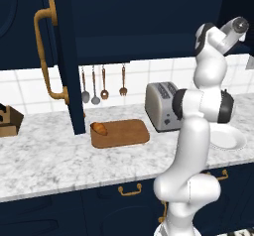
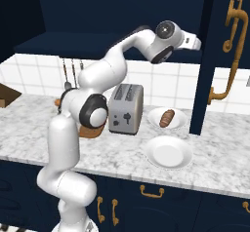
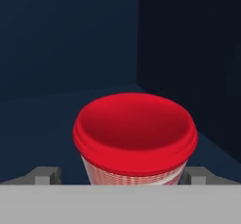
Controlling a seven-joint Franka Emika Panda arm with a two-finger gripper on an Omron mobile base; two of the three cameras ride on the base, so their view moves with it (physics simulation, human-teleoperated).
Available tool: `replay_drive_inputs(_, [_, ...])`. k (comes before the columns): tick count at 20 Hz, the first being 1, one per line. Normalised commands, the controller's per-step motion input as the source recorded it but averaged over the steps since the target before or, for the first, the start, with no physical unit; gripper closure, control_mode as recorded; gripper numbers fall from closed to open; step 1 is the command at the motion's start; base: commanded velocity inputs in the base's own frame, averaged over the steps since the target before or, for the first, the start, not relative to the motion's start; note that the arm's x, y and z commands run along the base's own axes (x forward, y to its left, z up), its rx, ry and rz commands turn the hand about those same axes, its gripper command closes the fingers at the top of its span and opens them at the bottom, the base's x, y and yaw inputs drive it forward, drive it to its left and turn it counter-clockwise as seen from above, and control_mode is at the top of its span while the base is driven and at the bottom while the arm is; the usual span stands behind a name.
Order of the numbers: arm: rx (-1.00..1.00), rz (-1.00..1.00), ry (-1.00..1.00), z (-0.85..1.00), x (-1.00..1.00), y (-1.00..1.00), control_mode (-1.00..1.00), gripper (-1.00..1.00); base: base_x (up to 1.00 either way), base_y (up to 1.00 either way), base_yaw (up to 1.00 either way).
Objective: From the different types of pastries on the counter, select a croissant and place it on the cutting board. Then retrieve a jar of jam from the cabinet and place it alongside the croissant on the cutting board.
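Gripper (image 3: 120,177) stands wide, straddling the jar of jam (image 3: 135,138); an off-centre closure risks toppling it.

My view's centre: jar of jam (image 3: 135,133) with red lid, red-and-white checked side, navy cabinet (image 3: 70,39) walls

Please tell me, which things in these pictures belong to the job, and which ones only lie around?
Belong to the job:
croissant on the cutting board
jar of jam between the open fingers
cabinet
counter

Only lying around:
toaster
dark pastry on its plate
empty plate
hanging utensils
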Motion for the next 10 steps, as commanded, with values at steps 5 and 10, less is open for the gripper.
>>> replay_drive_inputs(5, [0.0,0.0,0.0,0.0,0.24,-0.23,-1.0,-1.0,0.0,0.0,0.0])
replay_drive_inputs(10, [0.0,0.0,0.0,0.0,0.29,-0.08,-1.0,-1.0,0.0,0.0,0.0])
